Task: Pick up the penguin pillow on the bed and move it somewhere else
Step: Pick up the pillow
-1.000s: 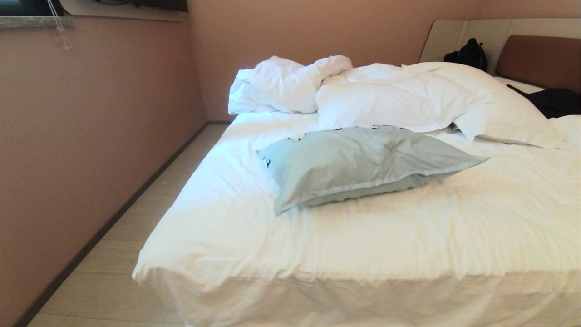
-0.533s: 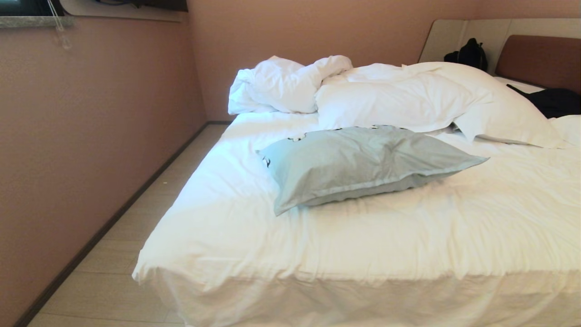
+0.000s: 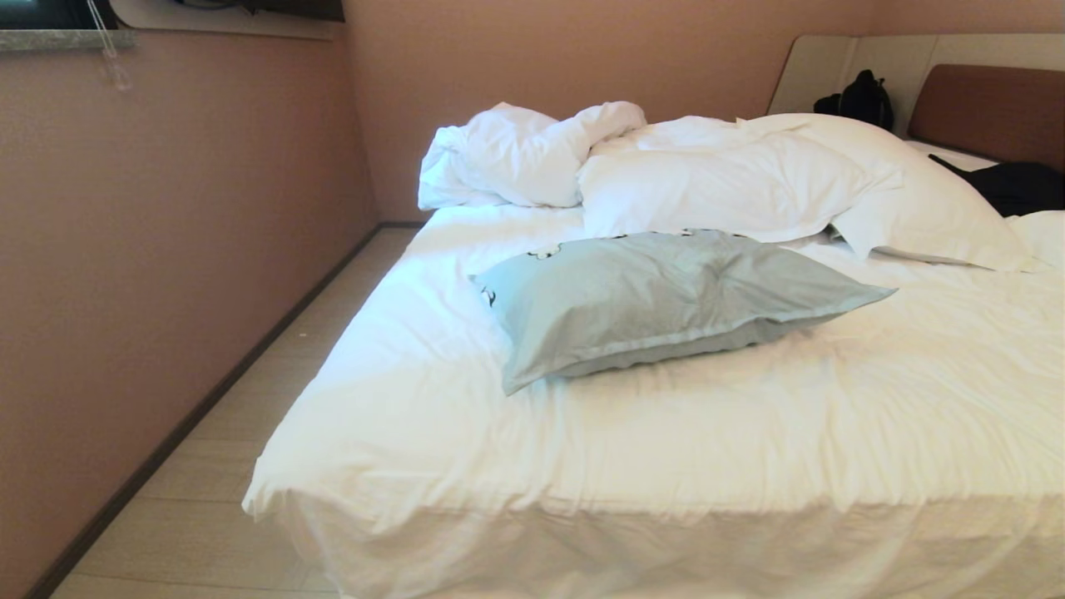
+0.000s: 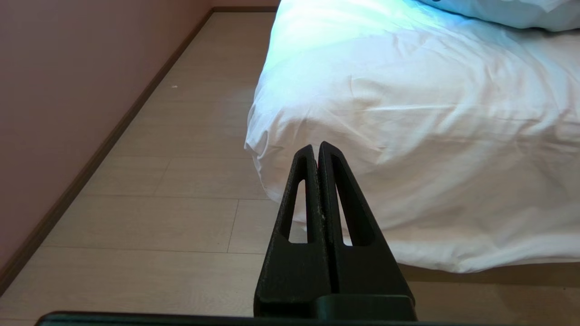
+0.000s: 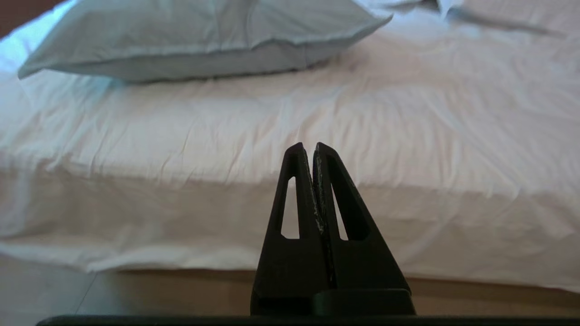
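The penguin pillow [image 3: 666,299] lies flat in the middle of the bed [image 3: 582,441], pale blue-grey with small dark prints along its far edge. The right wrist view shows the pillow [image 5: 199,40] beyond the bed's near edge. My right gripper [image 5: 308,146] is shut and empty, low in front of the mattress side, well short of the pillow. My left gripper [image 4: 316,146] is shut and empty too, pointing at the bed's near left corner [image 4: 267,145] above the floor. Neither arm shows in the head view.
A crumpled white duvet [image 3: 524,154] and white pillows [image 3: 749,183] fill the far side. Black bags [image 3: 861,100] and a dark garment [image 3: 1019,187] lie by the brown headboard [image 3: 990,108]. A pink wall [image 3: 166,249] borders a narrow floor strip [image 3: 250,433] on the left.
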### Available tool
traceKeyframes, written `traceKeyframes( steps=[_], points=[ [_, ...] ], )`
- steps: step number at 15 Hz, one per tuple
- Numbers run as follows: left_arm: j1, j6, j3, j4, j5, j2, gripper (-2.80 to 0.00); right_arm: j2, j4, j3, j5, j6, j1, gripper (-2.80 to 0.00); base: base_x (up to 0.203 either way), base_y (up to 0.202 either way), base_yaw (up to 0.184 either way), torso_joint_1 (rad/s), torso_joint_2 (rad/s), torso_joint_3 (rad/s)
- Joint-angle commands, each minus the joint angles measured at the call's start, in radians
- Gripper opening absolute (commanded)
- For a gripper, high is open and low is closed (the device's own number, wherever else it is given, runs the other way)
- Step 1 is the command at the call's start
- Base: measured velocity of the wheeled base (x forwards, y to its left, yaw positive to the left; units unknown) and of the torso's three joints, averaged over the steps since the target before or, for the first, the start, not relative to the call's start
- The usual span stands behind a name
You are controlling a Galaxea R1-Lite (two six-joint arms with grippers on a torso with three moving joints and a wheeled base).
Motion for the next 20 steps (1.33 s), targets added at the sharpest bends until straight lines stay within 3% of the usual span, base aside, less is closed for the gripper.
traceKeyframes(
  steps=[1, 5, 9, 14, 20],
  points=[
    [0.000, 0.000, 0.002, -0.001, 0.000, 0.000, -2.80, 0.204, -0.093, -0.027, 0.038, 0.001, 0.008, -2.80, 0.000, 0.000, 0.000, 0.000, 0.00, 0.000],
    [0.000, -0.002, 0.002, -0.001, 0.000, 0.000, -2.80, 0.454, -0.192, -0.089, 0.104, 0.018, 0.011, -2.80, 0.000, 0.000, 0.000, 0.000, 0.00, 0.000],
    [-0.001, 0.000, 0.002, -0.001, 0.000, 0.000, -2.80, 0.759, -0.279, -0.215, 0.109, 0.161, 0.011, -2.80, 0.000, 0.000, 0.000, 0.000, 0.00, 0.000],
    [0.000, -0.002, 0.002, -0.001, 0.000, 0.000, -2.80, 1.057, -0.419, -0.332, 0.115, 0.278, 0.013, -2.80, 0.000, 0.000, 0.000, 0.000, 0.00, 0.000],
    [0.000, 0.000, 0.002, -0.001, 0.000, 0.000, -2.80, 1.289, -0.459, -0.499, 0.121, 0.306, 0.043, -2.80, 0.000, 0.000, 0.000, 0.000, 0.00, 0.000]
  ],
)
